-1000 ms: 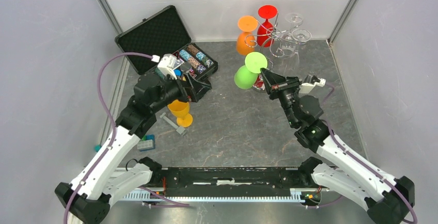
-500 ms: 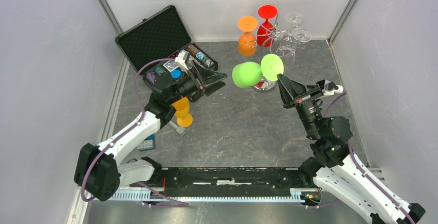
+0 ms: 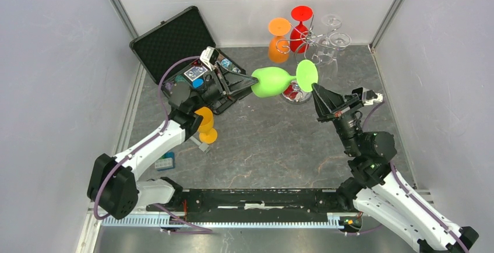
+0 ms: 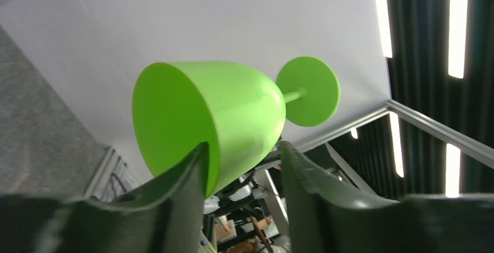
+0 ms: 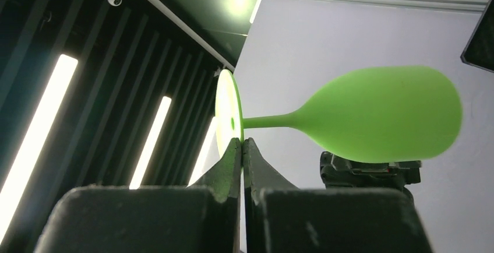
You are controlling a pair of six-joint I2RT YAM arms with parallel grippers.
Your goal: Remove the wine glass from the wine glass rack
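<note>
Grey marbled tabletop (image 3: pixel 262 142) walled in white fills the top view, with the wine glass rack (image 3: pixel 311 38) at upper centre and coloured and clear glasses (image 3: pixel 278 38) hanging from its arms. Just below it in the frame, the green wine glass (image 3: pixel 271 82) lies sideways in the air, off the rack. The right gripper (image 3: pixel 315 87) is pinched tight on the edge of the foot. The left gripper (image 3: pixel 249 81) is spread, its fingers straddling the bowl's rim. An open black case (image 3: pixel 175 40) sits at upper left.
</note>
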